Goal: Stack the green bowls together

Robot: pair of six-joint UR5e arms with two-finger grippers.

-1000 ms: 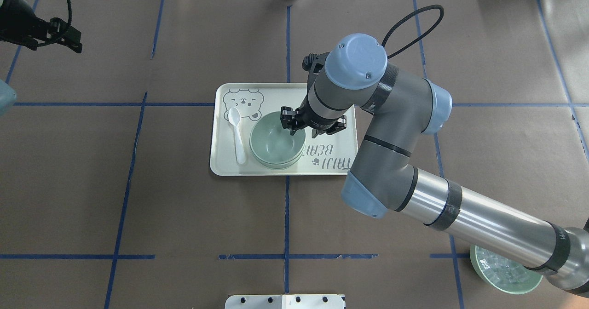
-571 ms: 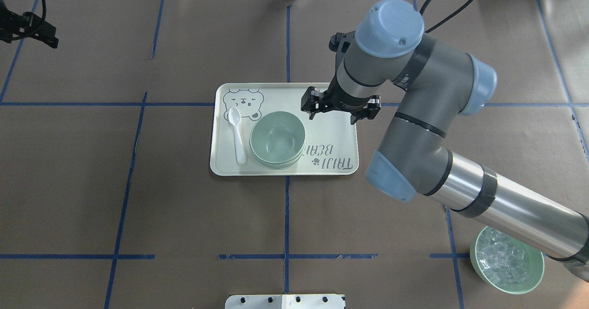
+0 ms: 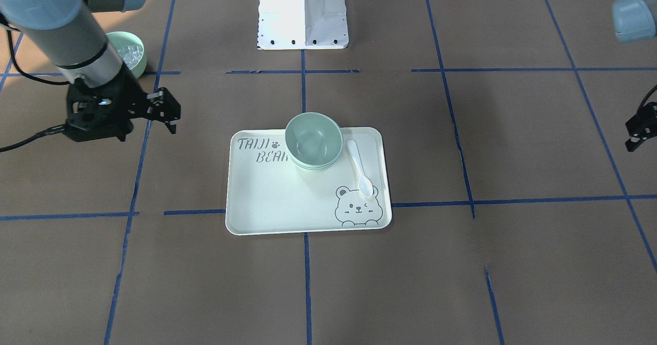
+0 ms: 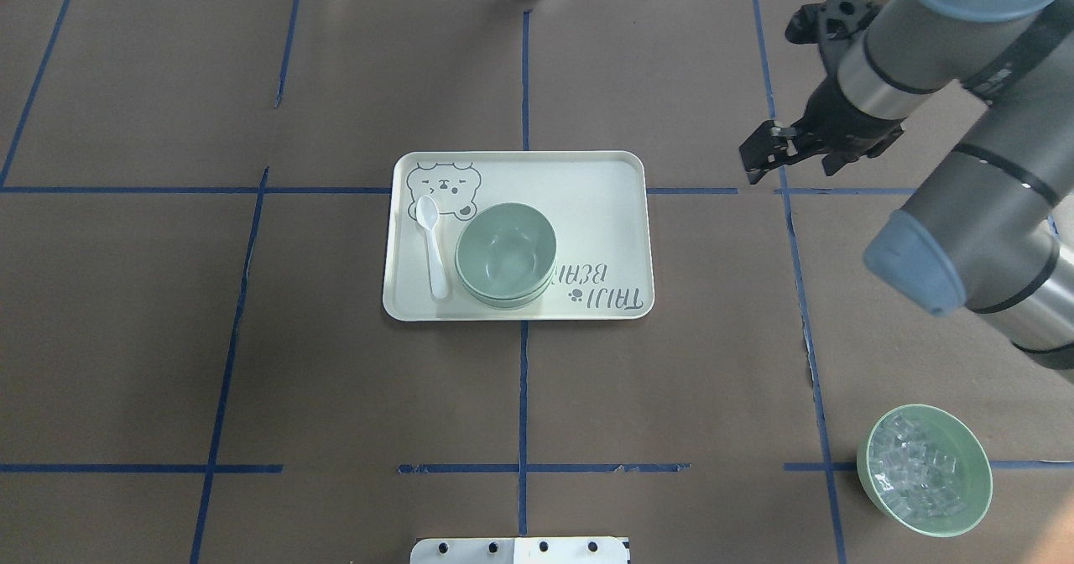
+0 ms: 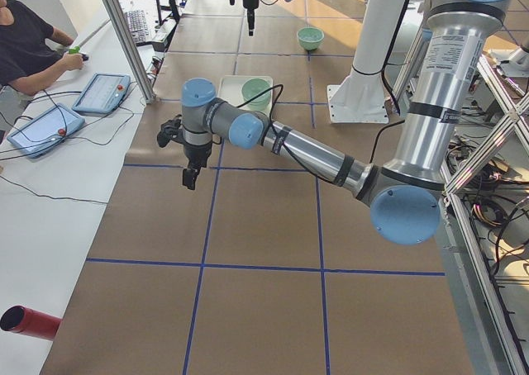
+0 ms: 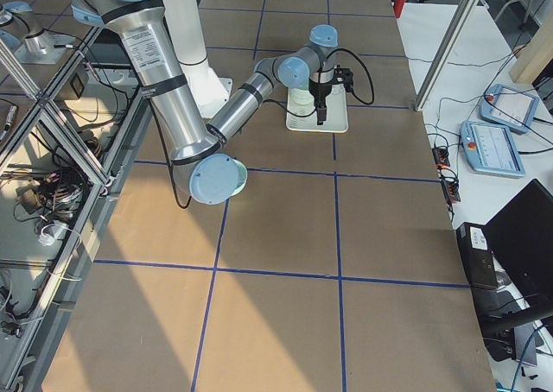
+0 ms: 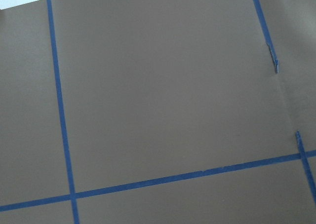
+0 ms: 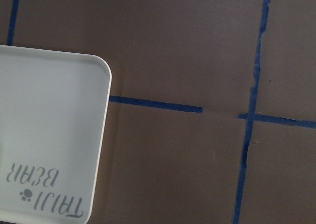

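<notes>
1. The green bowls (image 4: pixel 506 255) sit nested one inside another as a single stack on the bear-printed tray (image 4: pixel 596 211). The top bowl is upright and bare inside.
2. The right gripper (image 4: pixel 789 169) hangs above the brown worktop (image 4: pixel 336 379) with its jaws apart and nothing between them.
3. From those jaws the stack lies well off to the robot's left and a little nearer the robot. The tray's short edge is the closest part of it.
4. A white spoon (image 4: pixel 433 245) lies on the tray just beyond the stack, on the side away from the right jaws.
5. A bowl of clear cubes (image 4: pixel 925 470) stands well apart from the right jaws, toward the robot.
6. The left gripper (image 3: pixel 639 128) is far out on the other side of the tray. I cannot tell how its jaws stand.
</notes>
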